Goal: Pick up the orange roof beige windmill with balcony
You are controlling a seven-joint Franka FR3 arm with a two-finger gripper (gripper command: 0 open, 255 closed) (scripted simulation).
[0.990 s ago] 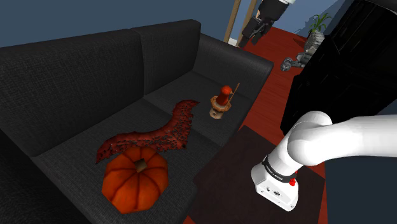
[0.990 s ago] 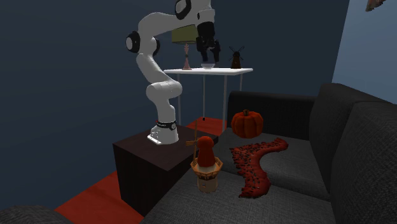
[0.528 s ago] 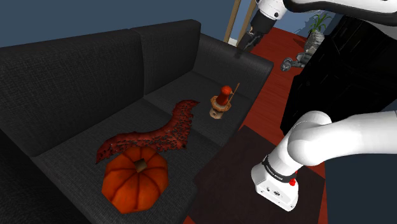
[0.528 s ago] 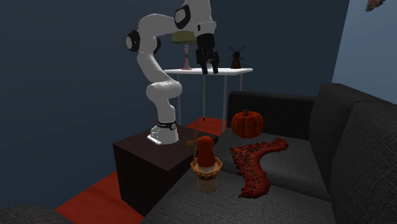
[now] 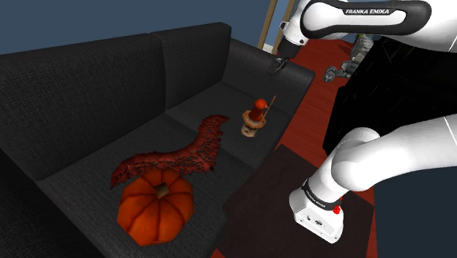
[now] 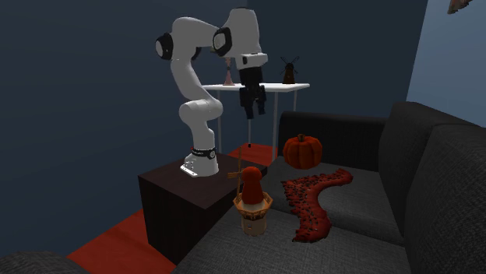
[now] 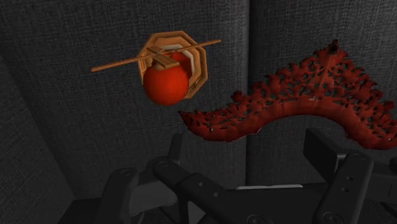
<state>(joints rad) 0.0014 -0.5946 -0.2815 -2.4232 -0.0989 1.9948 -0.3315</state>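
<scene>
Dark sofa (image 5: 88,110) cushions lie under my gripper (image 6: 251,109), whose two black fingers stand apart with nothing between them. I hang high over the seat, pointing down. The windmill (image 7: 168,70) stands upright on the cushion well below me, its long axis vertical, its red-orange roof facing my camera and its sails crossing over it. It sits off my finger line, on the side away from the red lacy cloth (image 7: 305,102), so I judge I must shift across before descending.
</scene>
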